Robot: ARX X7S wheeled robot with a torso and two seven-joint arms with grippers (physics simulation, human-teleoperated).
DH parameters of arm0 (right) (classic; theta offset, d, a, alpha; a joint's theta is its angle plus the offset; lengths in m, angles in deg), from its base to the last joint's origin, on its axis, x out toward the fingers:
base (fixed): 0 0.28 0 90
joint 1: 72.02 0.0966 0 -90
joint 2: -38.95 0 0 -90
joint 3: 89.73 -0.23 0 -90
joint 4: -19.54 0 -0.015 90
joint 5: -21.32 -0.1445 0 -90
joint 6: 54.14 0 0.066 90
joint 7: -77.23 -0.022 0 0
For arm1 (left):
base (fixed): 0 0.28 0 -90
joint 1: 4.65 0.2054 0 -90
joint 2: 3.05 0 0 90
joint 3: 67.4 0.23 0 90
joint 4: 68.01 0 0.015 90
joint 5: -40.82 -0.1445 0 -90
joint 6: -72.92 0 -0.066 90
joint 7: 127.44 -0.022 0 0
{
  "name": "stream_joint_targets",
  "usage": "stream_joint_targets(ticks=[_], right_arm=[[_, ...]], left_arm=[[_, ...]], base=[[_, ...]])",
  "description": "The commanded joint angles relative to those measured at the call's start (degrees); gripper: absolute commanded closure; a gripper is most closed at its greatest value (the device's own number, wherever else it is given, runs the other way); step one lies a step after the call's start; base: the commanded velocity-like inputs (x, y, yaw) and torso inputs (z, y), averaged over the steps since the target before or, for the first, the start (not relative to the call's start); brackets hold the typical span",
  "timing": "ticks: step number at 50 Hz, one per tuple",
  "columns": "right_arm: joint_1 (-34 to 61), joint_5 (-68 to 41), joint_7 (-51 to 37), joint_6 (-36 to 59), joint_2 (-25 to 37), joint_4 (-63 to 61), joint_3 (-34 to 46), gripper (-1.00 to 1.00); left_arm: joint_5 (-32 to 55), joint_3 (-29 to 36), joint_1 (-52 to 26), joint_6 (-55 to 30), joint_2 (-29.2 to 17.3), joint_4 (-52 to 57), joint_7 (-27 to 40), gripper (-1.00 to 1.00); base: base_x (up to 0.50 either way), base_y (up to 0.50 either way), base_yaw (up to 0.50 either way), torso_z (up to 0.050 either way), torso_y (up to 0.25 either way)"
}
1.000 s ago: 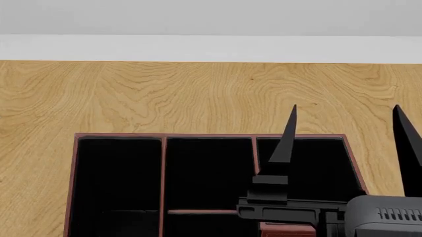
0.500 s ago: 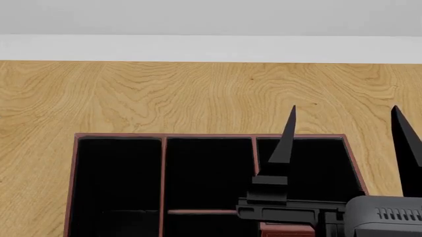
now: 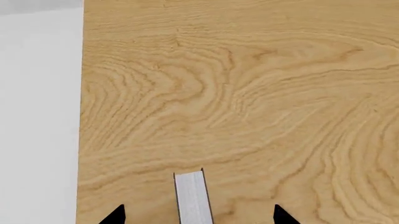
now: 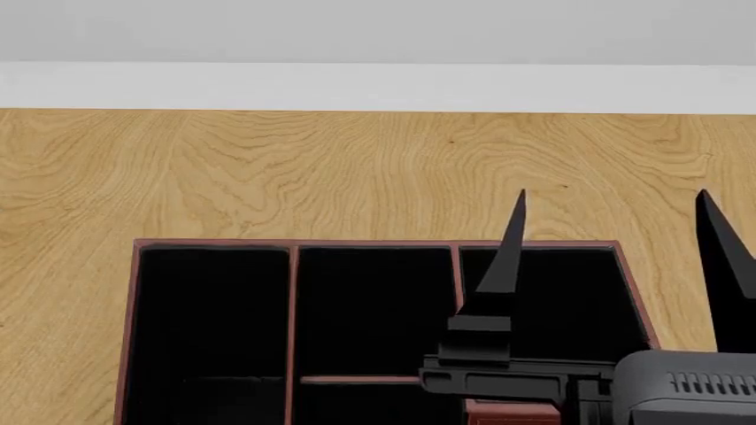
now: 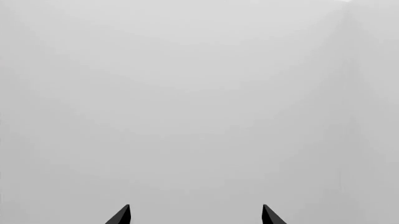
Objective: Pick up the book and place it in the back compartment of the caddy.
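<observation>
The book [image 3: 192, 198] shows only in the left wrist view, as a narrow white page edge with thin black covers. It stands on the wooden table between the wide-apart tips of my left gripper [image 3: 198, 215], which is open and not touching it. The caddy [image 4: 378, 243] is a red-brown box with a black interior at the front of the head view. Its back compartment [image 4: 372, 310] lies in the middle column, above the cross divider. My right gripper [image 4: 612, 197] is open and empty, raised over the caddy's right section. It also shows in the right wrist view [image 5: 195, 213].
The wooden table [image 4: 296, 168] runs back to a white wall strip [image 4: 378, 87]. In the left wrist view the table edge [image 3: 81, 116] meets a white floor. The right wrist view shows only a grey wall. No mug is in view.
My right gripper has drifted slightly to the left, still open. The caddy has not moved.
</observation>
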Motion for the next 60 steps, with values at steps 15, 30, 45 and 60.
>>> stream_joint_targets(ticks=[15,30,45,60], right_arm=[[1.36,-0.10,-0.11,0.58,-0.60,0.48,1.50,-1.00],[1.25,-0.14,-0.07,0.06,-0.34,0.65,1.58,-1.00],[1.06,-0.15,-0.09,-0.43,0.03,0.69,1.60,-1.00],[1.37,-0.48,-0.56,-0.28,0.16,0.42,1.83,-1.00]], left_arm=[[-0.21,0.23,3.44,4.90,0.35,-6.56,-1.23,-1.00],[0.52,-3.43,7.28,8.99,1.20,-11.37,-2.13,-1.00],[0.28,-1.46,6.15,14.15,0.87,-20.55,-3.80,-1.00],[-0.09,-2.17,7.31,17.55,0.78,-24.59,-3.30,-1.00]], base=[[0.00,0.00,0.00,0.000,0.000],[0.00,0.00,0.00,0.000,0.000],[0.00,0.00,0.00,0.000,0.000],[0.00,0.00,0.00,0.000,0.000]])
